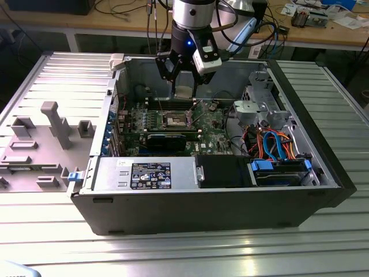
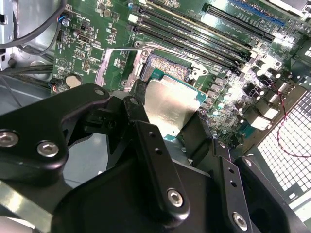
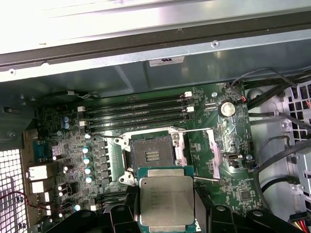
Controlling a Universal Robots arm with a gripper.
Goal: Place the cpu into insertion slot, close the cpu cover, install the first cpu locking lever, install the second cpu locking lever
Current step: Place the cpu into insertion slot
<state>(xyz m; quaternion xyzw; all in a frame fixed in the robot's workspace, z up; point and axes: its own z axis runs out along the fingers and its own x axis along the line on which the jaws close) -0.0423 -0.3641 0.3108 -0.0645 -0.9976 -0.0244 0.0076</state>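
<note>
My gripper (image 1: 183, 85) hangs inside the open computer case, shut on the cpu (image 1: 183, 91), a flat square chip with a dull silver top. In both wrist views the black fingers (image 3: 204, 206) clamp two opposite edges of the cpu (image 3: 166, 201) (image 2: 170, 103). The insertion slot (image 3: 151, 153) (image 2: 167, 68) (image 1: 176, 119) lies uncovered on the green board, below and slightly ahead of the chip. The cpu cover (image 3: 212, 150) (image 2: 100, 68), a thin silvery frame, is folded back beside the slot. A thin wire lever (image 3: 206, 178) runs along the slot's edge.
Long memory slots (image 3: 136, 111) run just beyond the socket. A drive cage with blue and orange cables (image 1: 277, 144) fills the exterior view's right of the case. A grey box with a black label plate (image 1: 151, 175) lines the front. A grey fixture tray (image 1: 40, 138) lies outside.
</note>
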